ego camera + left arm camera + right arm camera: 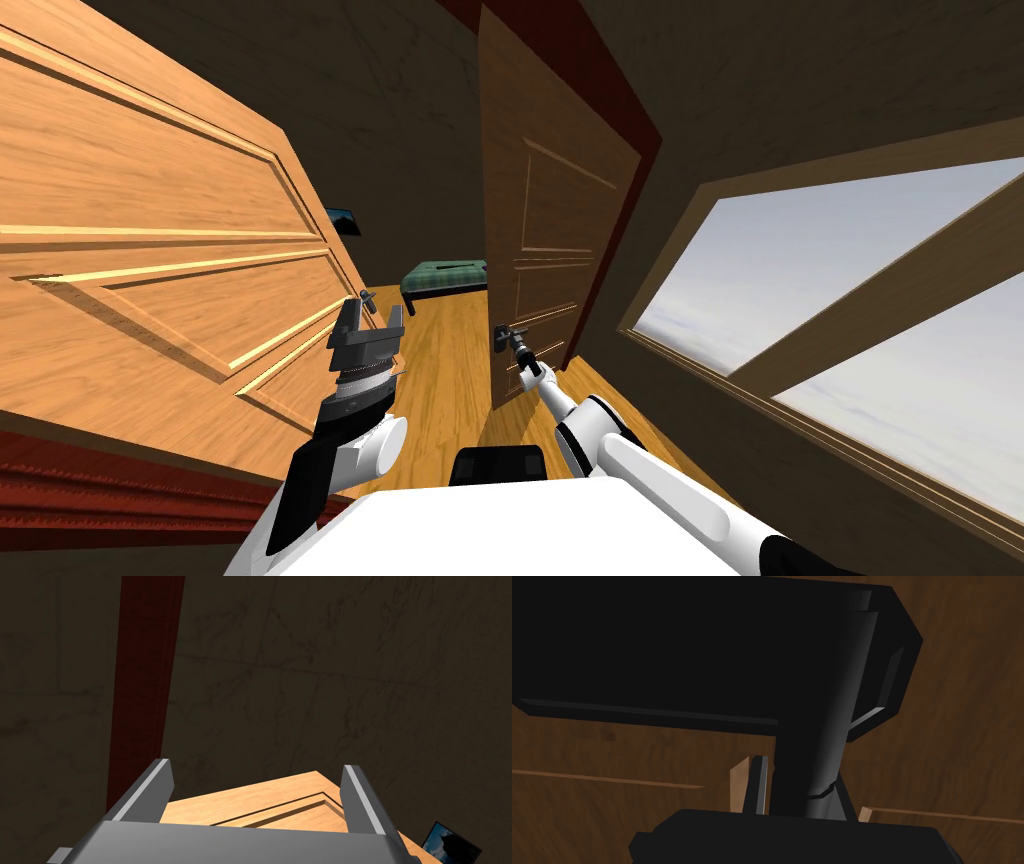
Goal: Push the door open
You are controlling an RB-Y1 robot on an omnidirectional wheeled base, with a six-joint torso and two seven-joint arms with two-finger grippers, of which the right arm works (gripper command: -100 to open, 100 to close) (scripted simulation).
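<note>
Left tool hung idle, fingers apart, beside a wood panel. At center the door stood ajar, bed beyond. Right tool was clamped on the dark handle. Best push looked steady, following the hinge arc.

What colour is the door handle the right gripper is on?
Black; the handle shows best in the right wrist view.

White tube arms, black joints, ribbed grey wrist, boxy dark left hand, skinny light-grey blade fingers
</note>
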